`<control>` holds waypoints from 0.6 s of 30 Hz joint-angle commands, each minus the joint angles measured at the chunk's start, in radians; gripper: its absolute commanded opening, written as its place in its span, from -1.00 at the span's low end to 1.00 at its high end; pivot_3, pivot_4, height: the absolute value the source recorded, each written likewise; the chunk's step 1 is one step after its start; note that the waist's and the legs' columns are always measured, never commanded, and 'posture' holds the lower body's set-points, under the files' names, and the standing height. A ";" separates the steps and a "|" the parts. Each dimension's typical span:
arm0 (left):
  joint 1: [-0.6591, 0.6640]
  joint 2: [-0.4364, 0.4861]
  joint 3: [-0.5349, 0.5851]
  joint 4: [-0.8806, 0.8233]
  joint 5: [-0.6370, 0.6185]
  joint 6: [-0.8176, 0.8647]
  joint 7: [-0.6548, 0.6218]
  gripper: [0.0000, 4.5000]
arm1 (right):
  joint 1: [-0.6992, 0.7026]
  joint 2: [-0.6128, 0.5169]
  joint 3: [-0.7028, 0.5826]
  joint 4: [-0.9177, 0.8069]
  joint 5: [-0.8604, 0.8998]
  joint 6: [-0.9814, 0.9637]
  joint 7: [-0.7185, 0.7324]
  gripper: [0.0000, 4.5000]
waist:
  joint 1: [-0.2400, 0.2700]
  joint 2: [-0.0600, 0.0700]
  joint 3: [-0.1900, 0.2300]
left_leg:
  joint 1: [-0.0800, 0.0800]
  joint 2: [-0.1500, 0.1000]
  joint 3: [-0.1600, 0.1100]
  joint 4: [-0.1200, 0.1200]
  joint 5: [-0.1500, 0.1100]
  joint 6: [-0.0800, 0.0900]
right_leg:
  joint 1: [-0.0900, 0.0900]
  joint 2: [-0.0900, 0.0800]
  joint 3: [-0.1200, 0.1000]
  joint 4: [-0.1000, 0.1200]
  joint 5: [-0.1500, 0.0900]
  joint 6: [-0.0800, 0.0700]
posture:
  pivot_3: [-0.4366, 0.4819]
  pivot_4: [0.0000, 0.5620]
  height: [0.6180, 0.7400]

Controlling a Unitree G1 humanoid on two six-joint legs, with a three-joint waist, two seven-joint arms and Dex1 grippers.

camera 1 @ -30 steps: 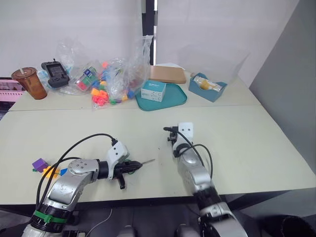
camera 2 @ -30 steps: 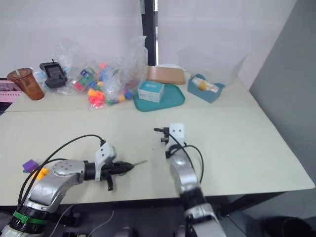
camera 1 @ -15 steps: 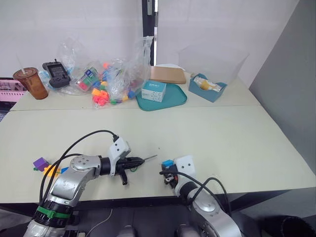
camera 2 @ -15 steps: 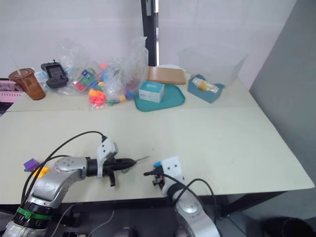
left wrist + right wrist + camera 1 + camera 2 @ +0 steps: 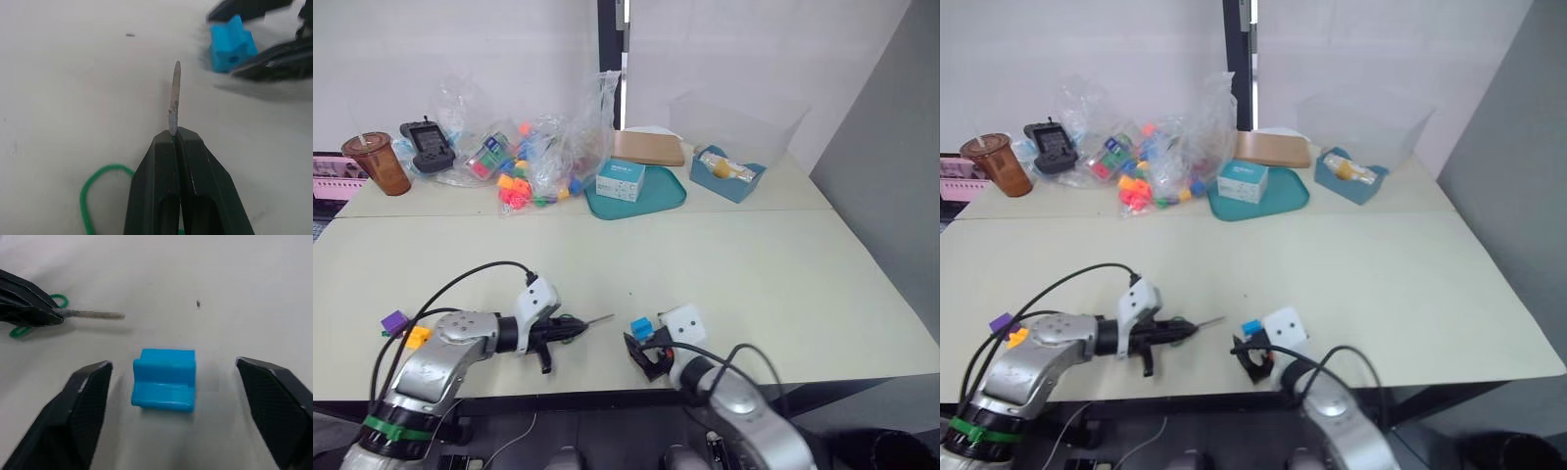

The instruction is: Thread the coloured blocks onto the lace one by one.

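The big pale counter [image 5: 783, 264] holds everything. At its far side sit a heap of pink, yellow and blue toy pieces in clear plastic bags [image 5: 533, 162], a flat teal tray [image 5: 656, 194] with a small white and teal box [image 5: 620, 180] on it, and a brown plastic cup with a lid [image 5: 375, 163] far to the left.

Near the front edge, the left gripper [image 5: 570, 329] lies low over the counter. Its two black fingers [image 5: 188, 171] are pressed tight together on the thin green lace [image 5: 90, 188]. They pinch it right where the stiff grey needle tip [image 5: 174, 100] begins. The tip sticks straight out past the fingers and points toward the small light blue plastic block [image 5: 164, 380]. The green cord curls in a loop on the counter just beside the fingers.

The right gripper [image 5: 176, 396] is spread wide, with nothing in it. The light blue block sits on the counter in the gap between its two black fingers [image 5: 88, 401], and neither finger touches it. The needle tip is near the block but apart from it.

At the front left edge, a small purple plastic block [image 5: 393, 321] and a small orange-yellow plastic block [image 5: 417, 337] sit close together by the left arm.
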State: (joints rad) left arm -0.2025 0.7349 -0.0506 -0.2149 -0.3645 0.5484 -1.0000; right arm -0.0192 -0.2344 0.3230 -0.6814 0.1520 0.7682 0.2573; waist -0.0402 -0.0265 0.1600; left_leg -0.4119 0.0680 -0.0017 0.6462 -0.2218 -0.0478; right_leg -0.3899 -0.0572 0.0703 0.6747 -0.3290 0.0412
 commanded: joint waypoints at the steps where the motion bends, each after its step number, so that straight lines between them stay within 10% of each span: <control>1: 0.028 0.035 0.034 -0.084 -0.045 0.019 -0.027 -1.00 | -0.085 -0.085 -0.059 -0.121 0.131 0.098 0.146 0.99 | 0.001 0.000 0.000 | 0.001 0.000 0.000 0.000 0.000 0.000 | 0.000 0.000 0.000 0.000 0.000 0.000 | -0.05 -0.47 1.00; 8: 0.076 0.081 0.041 -0.181 -0.096 0.082 -0.043 -1.00 | -0.411 -0.398 -0.034 0.101 0.283 -0.050 0.710 0.99 | 0.002 0.000 0.001 | 0.001 -0.001 0.000 0.001 0.000 0.000 | 0.002 0.000 0.000 -0.001 0.000 0.000 | -0.05 -0.47 1.00; 18: 0.121 0.090 0.043 -0.302 -0.145 0.166 0.007 -1.00 | -0.751 -0.346 0.219 0.823 -0.033 -0.709 1.086 0.99 | 0.001 0.000 0.001 | 0.001 0.000 0.000 0.001 0.000 0.001 | 0.002 0.000 0.000 -0.002 0.000 0.000 | -0.05 -0.47 1.00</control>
State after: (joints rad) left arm -0.0801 0.8267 -0.0190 -0.4727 -0.4859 0.7043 -1.0059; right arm -0.7521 -0.5887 0.5441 0.0988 0.1369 0.1434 1.3150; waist -0.0390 -0.0267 0.1605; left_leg -0.4109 0.0677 -0.0015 0.6478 -0.2219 -0.0473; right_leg -0.3880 -0.0577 0.0700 0.6729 -0.3289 0.0411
